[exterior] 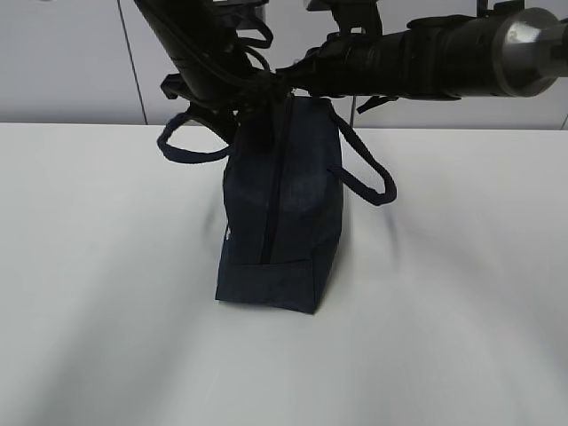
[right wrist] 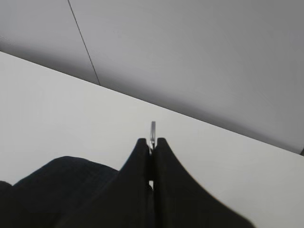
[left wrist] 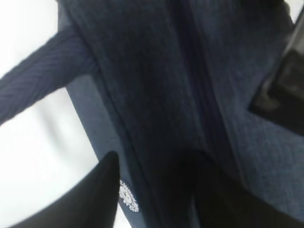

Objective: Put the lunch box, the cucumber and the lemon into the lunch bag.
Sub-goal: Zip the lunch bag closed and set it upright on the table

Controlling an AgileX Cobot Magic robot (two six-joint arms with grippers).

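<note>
Lunch bag point(exterior: 282, 213) stands mid-table, zip line running 12–6 toward camera. Both arms meet at its 12 o'clock top end. Right gripper point(right wrist: 152, 145) pinched shut on metal zip pull point(right wrist: 153, 129); left gripper point(left wrist: 156, 190) half-spread astride bag fabric, grip unclear. Lunch box, cucumber, lemon not visible.

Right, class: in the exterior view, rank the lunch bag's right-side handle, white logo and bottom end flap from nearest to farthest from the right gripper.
From the right gripper, pinching the zip pull atop the lunch bag:
1. right-side handle, below, to the right.
2. white logo, lower left edge.
3. bottom end flap, lowest, nearest the camera.
</note>
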